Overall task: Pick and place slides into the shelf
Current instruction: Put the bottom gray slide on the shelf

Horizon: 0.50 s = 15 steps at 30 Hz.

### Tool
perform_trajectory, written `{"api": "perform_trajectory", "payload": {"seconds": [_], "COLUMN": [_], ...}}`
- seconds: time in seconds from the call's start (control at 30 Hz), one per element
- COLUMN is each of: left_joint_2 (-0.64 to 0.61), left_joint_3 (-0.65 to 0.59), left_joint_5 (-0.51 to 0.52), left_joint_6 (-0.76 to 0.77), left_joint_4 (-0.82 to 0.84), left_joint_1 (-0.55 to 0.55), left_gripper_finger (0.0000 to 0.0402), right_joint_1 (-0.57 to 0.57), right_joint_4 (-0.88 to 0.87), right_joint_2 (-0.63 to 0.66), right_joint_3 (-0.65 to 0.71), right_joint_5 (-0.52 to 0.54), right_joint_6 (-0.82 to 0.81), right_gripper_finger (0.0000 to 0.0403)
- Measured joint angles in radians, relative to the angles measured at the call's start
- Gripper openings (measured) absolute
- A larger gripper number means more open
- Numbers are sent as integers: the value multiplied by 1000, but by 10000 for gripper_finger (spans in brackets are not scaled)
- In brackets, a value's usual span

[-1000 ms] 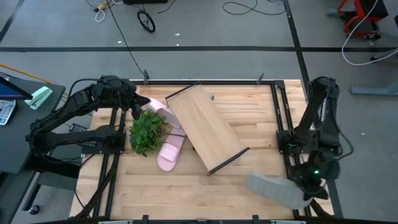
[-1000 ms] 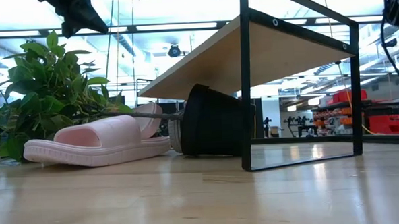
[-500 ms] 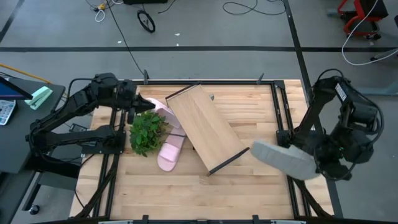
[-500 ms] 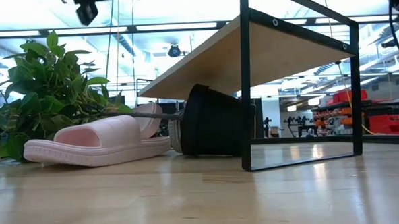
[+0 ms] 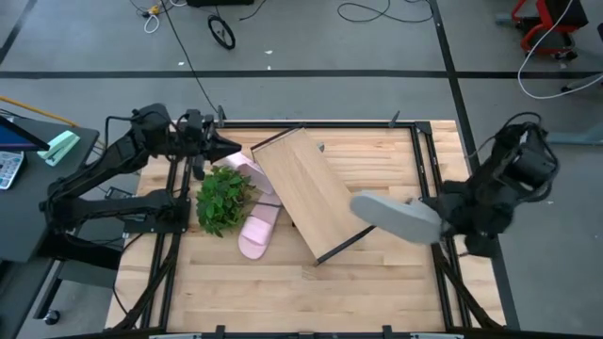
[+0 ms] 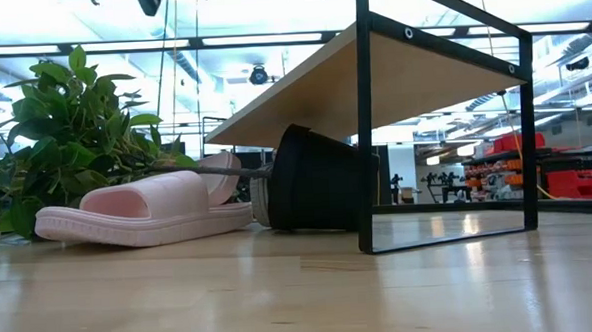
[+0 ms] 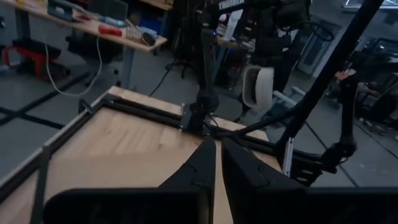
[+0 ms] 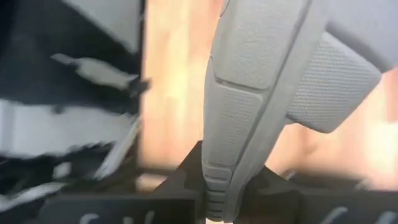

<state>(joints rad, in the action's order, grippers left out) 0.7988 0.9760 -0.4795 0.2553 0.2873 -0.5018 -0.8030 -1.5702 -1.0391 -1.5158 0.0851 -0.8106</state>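
Note:
My right gripper (image 5: 439, 224) is shut on a grey slide (image 5: 394, 216), held in the air beside the near right end of the shelf (image 5: 311, 193). The shelf is a light-wood board on a dark frame and stands askew on the table. Two pink slides (image 5: 256, 232) (image 5: 243, 166) lie on the table left of the shelf, beside a leafy plant (image 5: 220, 198); the low view shows one of these pink slides (image 6: 148, 208) resting on its sole. My left gripper (image 7: 217, 163) is shut with nothing in it, high over the far left corner. My right gripper pinches one end of the grey slide's sole (image 8: 215, 167) between its two fingers (image 8: 186, 177), one on each face of the sole. The fingers come slanting down from the table's right. The slide sticks out toward the left, lifted clear, its strap (image 8: 336, 87) off to one side.
A black pot (image 6: 312, 180) lies on its side under the shelf, behind the shelf's dark frame (image 6: 365, 133). Metal rails (image 5: 429, 179) run along the table's left and right sides. Bare wood (image 5: 283, 292) spans the near part of the table.
My right gripper has risen and carried the grey slide from the near right corner toward the far edge and left, up beside the shelf's end, and the slide has turned about on the way. My left gripper has tipped up from pointing down to about level and risen a little.

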Motion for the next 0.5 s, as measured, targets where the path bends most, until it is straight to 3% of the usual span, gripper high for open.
{"api": "perform_trajectory", "payload": {"seconds": [0.3, 0.5], "left_joint_2": [85, 98], "left_joint_3": [0, 0], "left_joint_5": [-74, -98], "left_joint_6": [28, 48], "left_joint_4": [-80, -110], "left_joint_1": [0, 0], "left_gripper_finger": [51, 60], "right_joint_1": [433, 652], "right_joint_4": [71, 266], "right_joint_2": [-123, -218], "right_joint_3": [0, 0], "right_joint_5": [136, 395], "right_joint_6": [716, 1186], "right_gripper_finger": [36, 36]}}
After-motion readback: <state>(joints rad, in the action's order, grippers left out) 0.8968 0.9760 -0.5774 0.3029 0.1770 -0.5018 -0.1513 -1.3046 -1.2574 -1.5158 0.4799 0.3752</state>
